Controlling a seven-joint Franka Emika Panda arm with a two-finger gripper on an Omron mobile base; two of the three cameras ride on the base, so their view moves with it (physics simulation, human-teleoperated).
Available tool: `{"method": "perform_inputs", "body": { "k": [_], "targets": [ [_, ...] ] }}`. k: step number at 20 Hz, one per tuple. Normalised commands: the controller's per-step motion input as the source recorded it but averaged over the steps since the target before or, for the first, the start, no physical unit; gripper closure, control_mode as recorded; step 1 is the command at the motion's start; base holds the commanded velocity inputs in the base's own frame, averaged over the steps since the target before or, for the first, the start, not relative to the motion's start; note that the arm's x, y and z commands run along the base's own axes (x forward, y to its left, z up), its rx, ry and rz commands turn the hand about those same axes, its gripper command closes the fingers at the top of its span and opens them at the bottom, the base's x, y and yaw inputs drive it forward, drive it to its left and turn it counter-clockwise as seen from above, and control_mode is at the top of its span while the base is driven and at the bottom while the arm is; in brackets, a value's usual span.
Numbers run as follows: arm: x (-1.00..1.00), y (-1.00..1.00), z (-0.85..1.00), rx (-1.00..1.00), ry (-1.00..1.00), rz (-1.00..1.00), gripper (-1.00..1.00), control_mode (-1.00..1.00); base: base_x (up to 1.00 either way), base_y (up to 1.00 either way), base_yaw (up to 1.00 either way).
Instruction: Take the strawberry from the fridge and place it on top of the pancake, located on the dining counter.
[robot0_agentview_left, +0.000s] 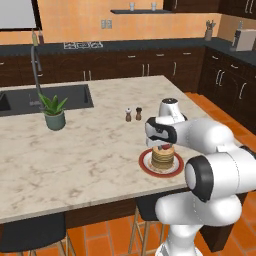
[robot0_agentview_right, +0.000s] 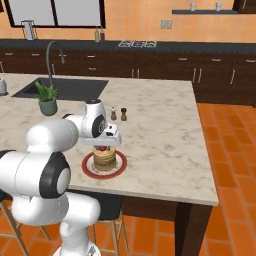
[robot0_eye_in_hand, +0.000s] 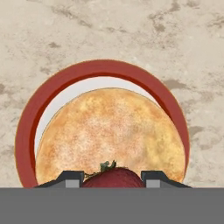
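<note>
My gripper (robot0_eye_in_hand: 112, 178) is shut on the strawberry (robot0_eye_in_hand: 113, 177), a dark-red fruit with a small green top held between the two finger tips. Right below it lies the tan pancake (robot0_eye_in_hand: 109, 133) on its red-rimmed plate (robot0_eye_in_hand: 30, 127). In the left base view the gripper (robot0_agentview_left: 163, 146) hangs just above the pancake (robot0_agentview_left: 162, 159) stack, with the strawberry (robot0_agentview_left: 164, 147) a red spot under the hand. From the right base view the strawberry (robot0_agentview_right: 102, 148) sits just over the pancake (robot0_agentview_right: 104, 160). The plate rests on the pale marbled dining counter (robot0_agentview_left: 85, 150). The fridge is out of view.
Salt and pepper shakers (robot0_agentview_left: 133, 114) stand behind the plate. A potted plant (robot0_agentview_left: 54, 112) sits beside the dark sink (robot0_agentview_left: 45, 98) with its tall faucet (robot0_agentview_left: 35, 65). Dark stools (robot0_agentview_left: 31, 233) tuck under the counter's near edge. Dark wall cabinets line the back.
</note>
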Motion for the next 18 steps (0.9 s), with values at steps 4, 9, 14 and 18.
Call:
{"method": "perform_inputs", "body": {
  "k": [4, 9, 14, 18],
  "targets": [
    [0.16, 0.00, 0.00, 0.00, 0.00, 0.00, 1.00, -1.00, 0.00, 0.00, 0.00],
    [0.06, 0.00, 0.00, 0.00, 0.00, 0.00, 1.00, -1.00, 0.00, 0.00, 0.00],
    [0.00, 0.00, 0.00, 0.00, 0.00, 0.00, -1.00, -1.00, 0.00, 0.00, 0.00],
    [0.00, 0.00, 0.00, 0.00, 0.00, 0.00, -1.00, -1.00, 0.00, 0.00, 0.00]
  ]
}}
